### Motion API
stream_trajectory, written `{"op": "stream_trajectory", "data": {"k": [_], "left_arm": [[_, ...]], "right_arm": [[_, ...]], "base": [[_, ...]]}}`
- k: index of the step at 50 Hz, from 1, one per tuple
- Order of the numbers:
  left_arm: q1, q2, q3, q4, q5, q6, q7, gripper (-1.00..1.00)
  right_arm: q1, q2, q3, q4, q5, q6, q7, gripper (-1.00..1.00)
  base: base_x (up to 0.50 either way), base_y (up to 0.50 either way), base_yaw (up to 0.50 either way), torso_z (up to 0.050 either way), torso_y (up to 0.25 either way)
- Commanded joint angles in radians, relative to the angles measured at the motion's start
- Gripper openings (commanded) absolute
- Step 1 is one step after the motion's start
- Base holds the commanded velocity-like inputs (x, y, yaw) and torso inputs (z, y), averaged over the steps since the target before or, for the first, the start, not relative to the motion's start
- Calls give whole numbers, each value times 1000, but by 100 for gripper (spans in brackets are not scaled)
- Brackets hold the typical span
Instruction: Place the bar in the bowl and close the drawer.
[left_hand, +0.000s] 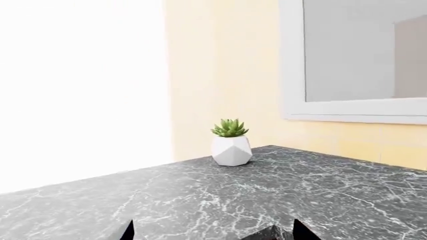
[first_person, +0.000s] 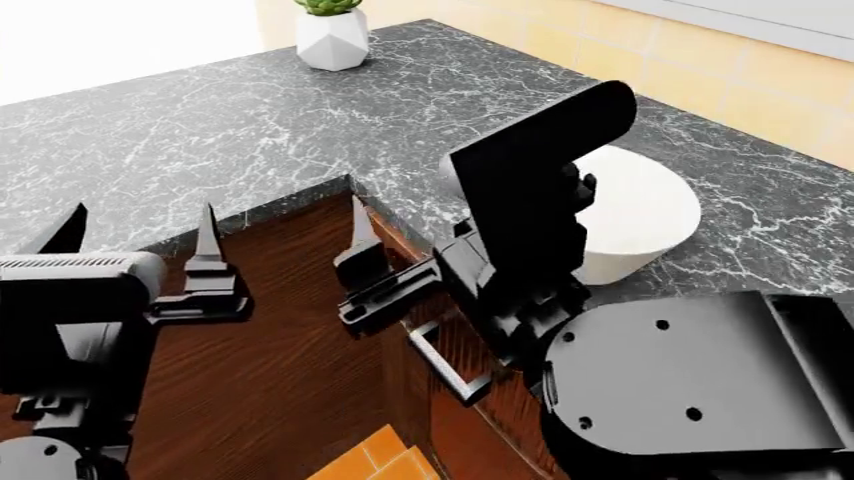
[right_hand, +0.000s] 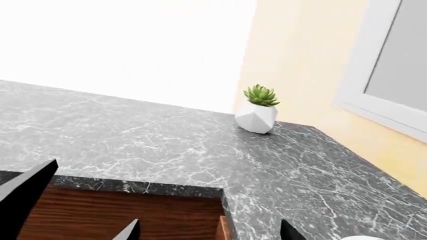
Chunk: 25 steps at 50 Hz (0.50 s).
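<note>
Grainy reddish drawer (first_person: 267, 390); smooth bowl (first_person: 647, 215).

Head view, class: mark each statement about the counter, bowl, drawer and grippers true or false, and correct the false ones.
1. The bowl stands on the dark marble countertop. True.
2. The drawer is shut. False: it is pulled open, its wooden floor showing.
3. The potted plant sits inside the bowl. False: it stands apart, at the counter's far corner.
4. The left gripper is open, holding nothing. True.
5. The right gripper grips the bar. False: the bar is just below it.
</note>
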Motion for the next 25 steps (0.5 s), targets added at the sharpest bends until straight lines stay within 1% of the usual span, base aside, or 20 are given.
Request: {"op": "stream_trajectory", "data": {"k": [1,4,7,12,18,25], "left_arm": [[17,-114,-3,84,28,35,-67,100],[26,-128,-3,83,31,50,-75,100],[34,-138,-2,80,34,64,-80,100],[52,-149,2,69,41,93,-84,100],[71,-153,8,52,47,123,-82,100],[87,-151,13,39,51,143,-81,100]], "right_arm": [[-120,-191,-5,209,13,-81,-217,100],[-161,-229,-12,273,32,-98,-287,100],[-199,-267,-20,334,22,-118,-390,100],[-259,-336,-47,442,6,-132,-487,100],[-330,-404,-70,573,20,-143,-577,100],[-407,-447,-90,697,16,-166,-657,100]], "base": [[0,0,0,0,0],[0,0,0,0,0],[0,0,0,0,0],[0,0,0,0,0],[0,0,0,0,0],[0,0,0,0,0]]}}
